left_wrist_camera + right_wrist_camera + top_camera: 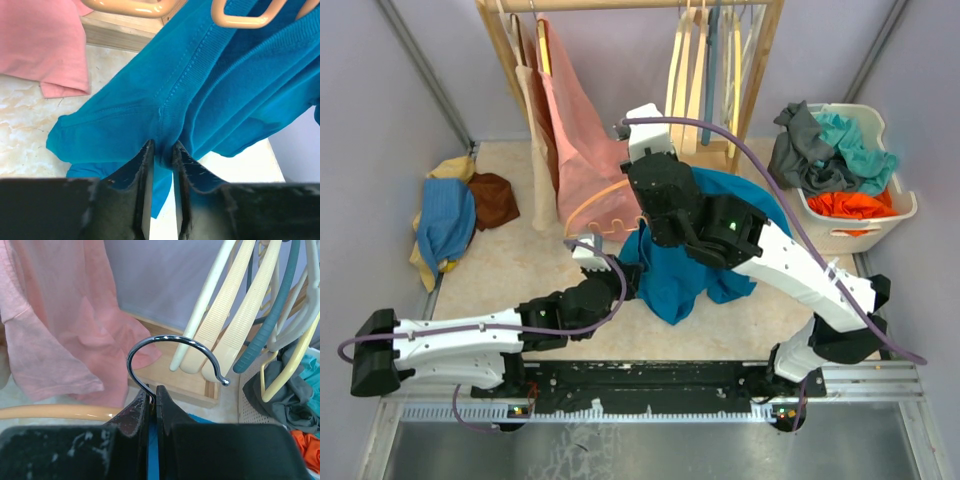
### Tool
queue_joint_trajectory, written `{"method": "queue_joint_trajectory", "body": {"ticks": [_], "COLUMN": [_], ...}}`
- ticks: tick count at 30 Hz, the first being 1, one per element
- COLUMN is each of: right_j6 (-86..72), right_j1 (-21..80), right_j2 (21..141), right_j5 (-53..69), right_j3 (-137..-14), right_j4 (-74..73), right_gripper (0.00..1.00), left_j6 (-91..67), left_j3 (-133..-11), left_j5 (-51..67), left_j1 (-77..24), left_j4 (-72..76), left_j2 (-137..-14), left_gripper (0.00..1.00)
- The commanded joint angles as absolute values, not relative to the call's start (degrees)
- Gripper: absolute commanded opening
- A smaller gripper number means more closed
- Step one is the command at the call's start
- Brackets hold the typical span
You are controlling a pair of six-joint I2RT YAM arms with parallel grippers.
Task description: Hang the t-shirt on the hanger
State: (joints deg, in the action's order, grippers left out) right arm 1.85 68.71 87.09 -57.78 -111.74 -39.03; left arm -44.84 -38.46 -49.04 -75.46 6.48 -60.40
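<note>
One teal t-shirt [675,270] hangs bunched between the two claws, its lower folds resting on the tabletop [520,270]. The left claw [162,147] is pinching a fold of the shirt beside a stitched seam, and the cloth rises up and away from its tips. One orange-tan plastic hanger [592,203] sits above that claw, its arms against the shirt. The right claw [152,390] is pressed together on the stem of the hanger's metal hook [170,342], which curls just above its tips. To the left of the right claw hangs one pink garment [60,340]. Beyond the claw to the right, at least two cream hangers [235,315] and one teal hanger [272,325] hang on a wooden rack [620,5]. Further right, one white basket [860,235] holds grey, turquoise and orange clothes. Far left of the left claw lies one pile of blue, yellow and brown cloths [445,220].
</note>
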Motion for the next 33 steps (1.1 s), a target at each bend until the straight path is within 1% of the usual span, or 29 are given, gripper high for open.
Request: {"method": "queue_joint_trajectory", "body": {"ticks": [1, 4, 5, 6, 14, 23, 33], "right_j6": [2.03, 2.02, 1.96, 1.94, 1.11, 0.14, 0.83], "right_j1": [69.61, 69.65, 69.61, 69.61, 69.63, 69.61, 69.61], "right_j2": [83.48, 83.0, 82.9, 82.78, 80.86, 77.79, 68.82], "right_j5": [-59.07, -59.19, -59.23, -59.35, -60.21, -62.15, -60.98], "right_j3": [-112.4, -111.94, -111.75, -111.53, -108.89, -106.38, -96.16], "right_j4": [-36.36, -36.28, -36.2, -36.29, -36.56, -37.05, -30.11], "right_gripper": [0.0, 0.0, 0.0, 0.0, 0.0, 0.0, 0.0], "left_j6": [-43.86, -43.56, -43.55, -43.53, -44.39, -47.16, -48.07], "left_j3": [-40.56, -40.75, -40.94, -41.24, -41.83, -39.87, -38.0], "left_j5": [-50.4, -50.66, -50.85, -51.06, -50.83, -49.71, -50.34], "left_j1": [-75.04, -74.97, -74.98, -74.98, -74.99, -75.01, -75.02], "left_j4": [6.96, 6.35, 5.67, 4.99, -1.39, -7.53, -11.22], "left_j2": [-59.93, -59.35, -58.99, -58.71, -53.8, -48.0, -42.64], "left_gripper": [0.2, 0.08, 0.02, 0.0, 0.0, 0.0, 0.0]}}
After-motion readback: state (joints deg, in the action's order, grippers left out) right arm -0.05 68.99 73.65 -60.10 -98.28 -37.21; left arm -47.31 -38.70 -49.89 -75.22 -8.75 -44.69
